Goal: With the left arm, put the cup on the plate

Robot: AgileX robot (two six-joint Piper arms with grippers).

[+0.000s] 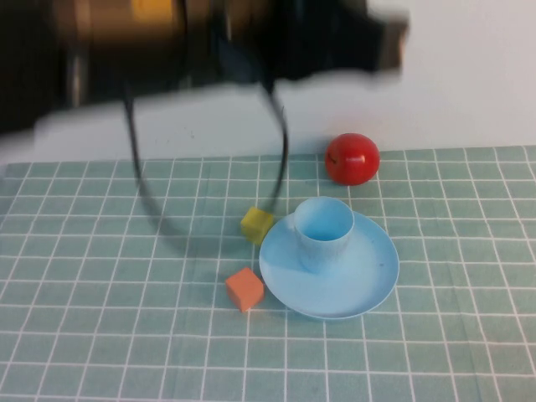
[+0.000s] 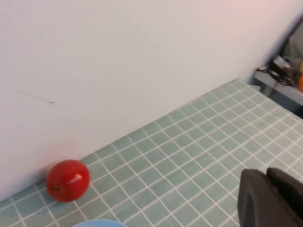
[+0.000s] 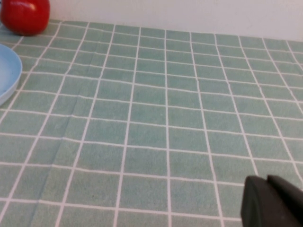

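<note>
The light blue cup [image 1: 322, 230] stands upright on the light blue plate [image 1: 360, 280], near its back edge. My left arm [image 1: 251, 38] is a dark blur raised high across the back, far above the cup. My left gripper [image 2: 266, 177] is shut and empty over bare cloth, apart from the cup. My right gripper [image 3: 267, 182] is shut and empty, low over the cloth to the right of the plate's edge [image 3: 7, 71]. The right arm is out of the high view.
A red apple [image 1: 352, 158] sits behind the plate by the white wall; it also shows in the left wrist view [image 2: 67, 180] and the right wrist view [image 3: 24, 15]. A yellow block [image 1: 256, 224] and an orange block [image 1: 244, 289] lie left of the plate. A black cable [image 1: 280, 159] hangs down.
</note>
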